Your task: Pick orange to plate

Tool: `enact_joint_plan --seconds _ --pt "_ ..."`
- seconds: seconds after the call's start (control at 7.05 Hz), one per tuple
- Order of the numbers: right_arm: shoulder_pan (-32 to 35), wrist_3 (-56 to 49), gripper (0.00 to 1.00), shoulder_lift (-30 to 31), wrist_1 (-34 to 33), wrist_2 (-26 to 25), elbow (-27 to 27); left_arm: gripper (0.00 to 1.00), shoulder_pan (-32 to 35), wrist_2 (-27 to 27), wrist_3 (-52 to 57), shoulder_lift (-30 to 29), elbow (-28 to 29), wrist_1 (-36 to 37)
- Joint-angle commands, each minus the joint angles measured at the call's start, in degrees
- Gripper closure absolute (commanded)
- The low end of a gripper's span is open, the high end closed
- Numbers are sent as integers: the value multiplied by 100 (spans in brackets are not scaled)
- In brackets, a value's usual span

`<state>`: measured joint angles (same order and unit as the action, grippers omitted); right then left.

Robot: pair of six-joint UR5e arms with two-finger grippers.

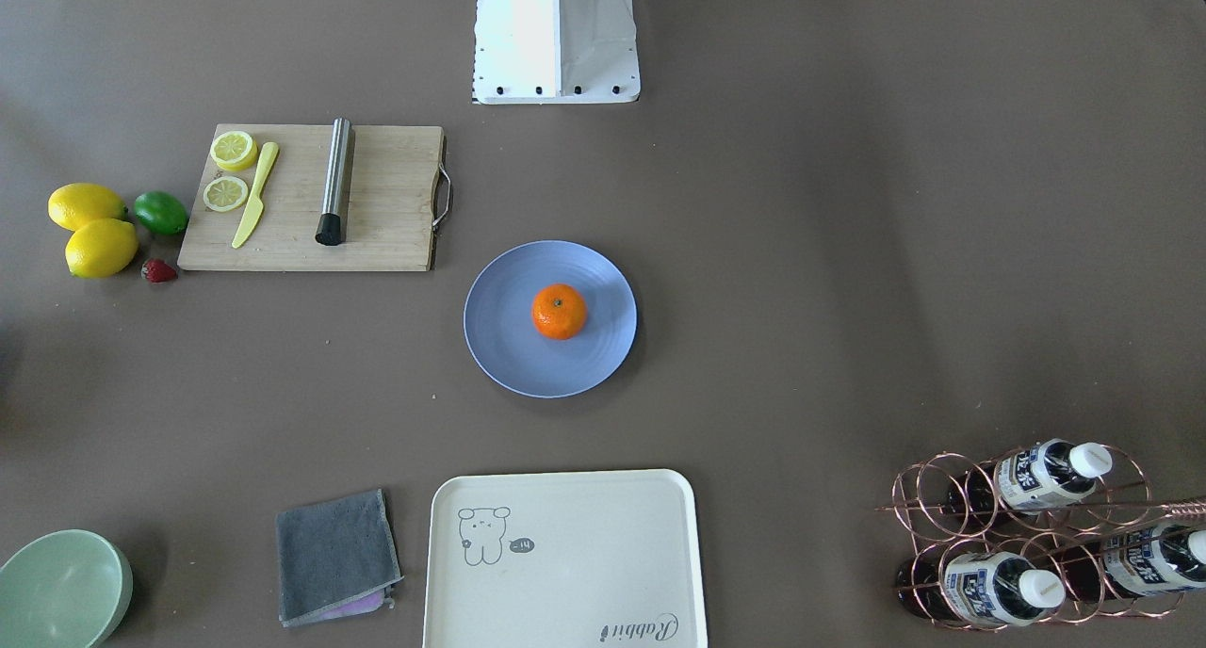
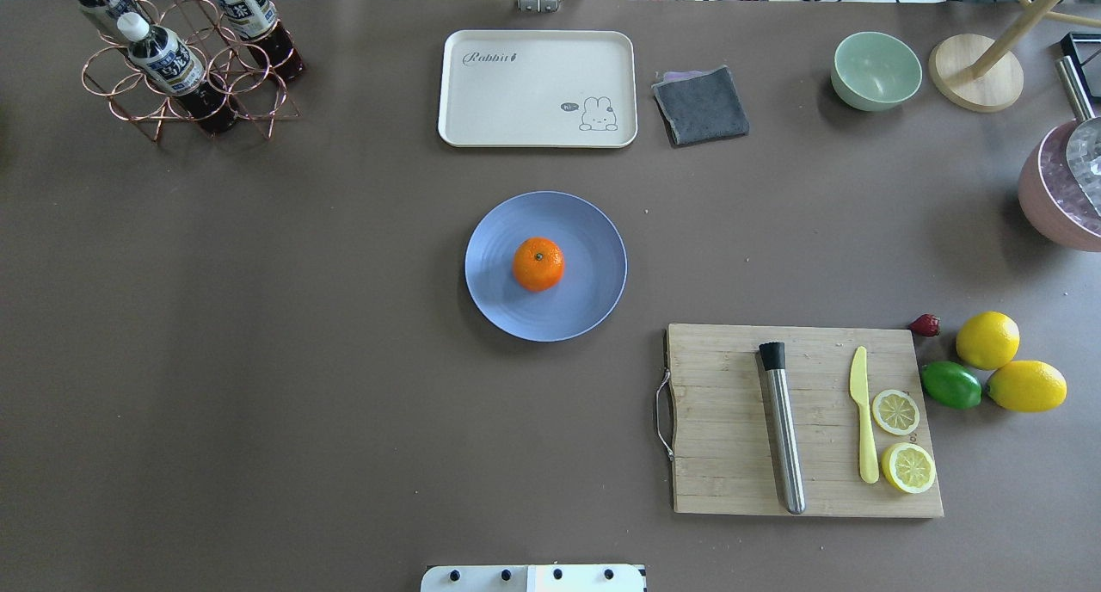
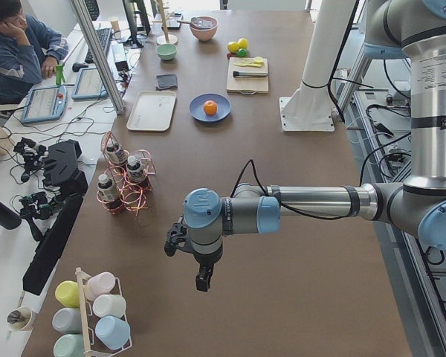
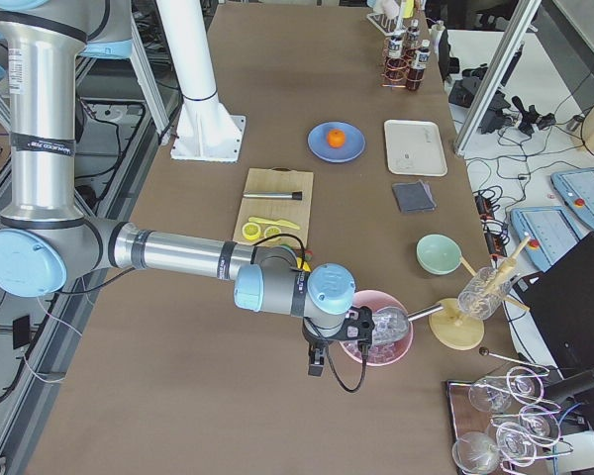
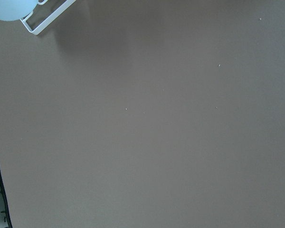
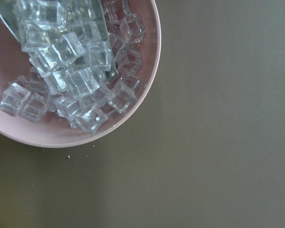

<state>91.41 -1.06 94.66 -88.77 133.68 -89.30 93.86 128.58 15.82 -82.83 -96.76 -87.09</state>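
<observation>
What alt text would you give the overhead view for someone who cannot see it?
An orange sits on a blue plate at the centre of a brown table. A cutting board with lemon slices lies nearer the robot, a cream tray farther off.

Silver arms (image 3: 316, 201); blue joint caps (image 3: 202, 208); black cables (image 3: 241, 171)

You have bare desk (image 2: 258, 317) all round the plate (image 2: 585, 231), widest on the robot's left. The cutting board (image 2: 722, 420) lies near on its right, the cream tray (image 2: 447, 101) beyond. From above the orange (image 2: 538, 263) is open; the left tool (image 3: 201, 280) and right tool (image 4: 317, 363) hang at the desk's ends.
</observation>
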Motion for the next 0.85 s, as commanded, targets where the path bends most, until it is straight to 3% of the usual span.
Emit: enact_joint_plan --seconds 0.0,0.71 --pt "0 0 0 0 0 9 -26 2 1 27 0 3 8 -1" --pt "0 0 0 0 0 53 -26 2 10 44 8 12 0 -1"
